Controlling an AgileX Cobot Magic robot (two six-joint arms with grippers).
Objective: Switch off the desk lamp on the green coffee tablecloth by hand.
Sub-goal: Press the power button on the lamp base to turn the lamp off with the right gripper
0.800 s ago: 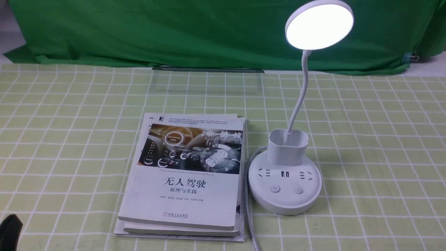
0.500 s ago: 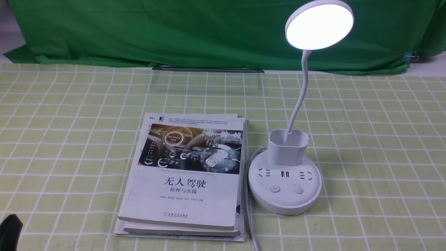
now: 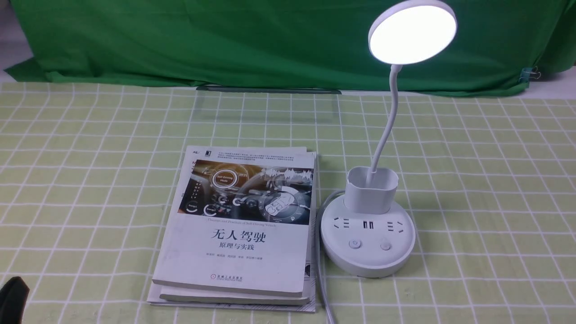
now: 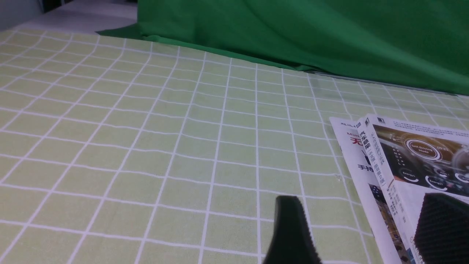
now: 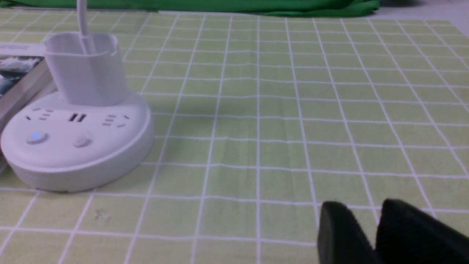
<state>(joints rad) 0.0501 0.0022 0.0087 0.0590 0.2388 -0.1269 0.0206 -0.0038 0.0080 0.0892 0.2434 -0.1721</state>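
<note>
The desk lamp is lit; its round disc head [image 3: 411, 33] glows on a bent neck above the cup-shaped holder [image 3: 371, 189] and puck base [image 3: 368, 245]. It stands on the green coffee tablecloth [image 3: 486, 189]. In the right wrist view the base [image 5: 77, 146] shows a blue-lit button [image 5: 34, 136] and a plain button [image 5: 82, 141]. My right gripper [image 5: 361, 211] is part open and empty, low over the cloth, well apart from the base. My left gripper [image 4: 366, 220] is open and empty, over the cloth left of the books; only a black bit of it [image 3: 12, 297] shows in the front view.
A stack of books [image 3: 243, 225] lies just left of the lamp base, also in the left wrist view [image 4: 403, 165]. The lamp's white cord [image 3: 321, 279] runs between books and base toward the near edge. A dark green backdrop cloth [image 3: 225, 40] hangs along the far side.
</note>
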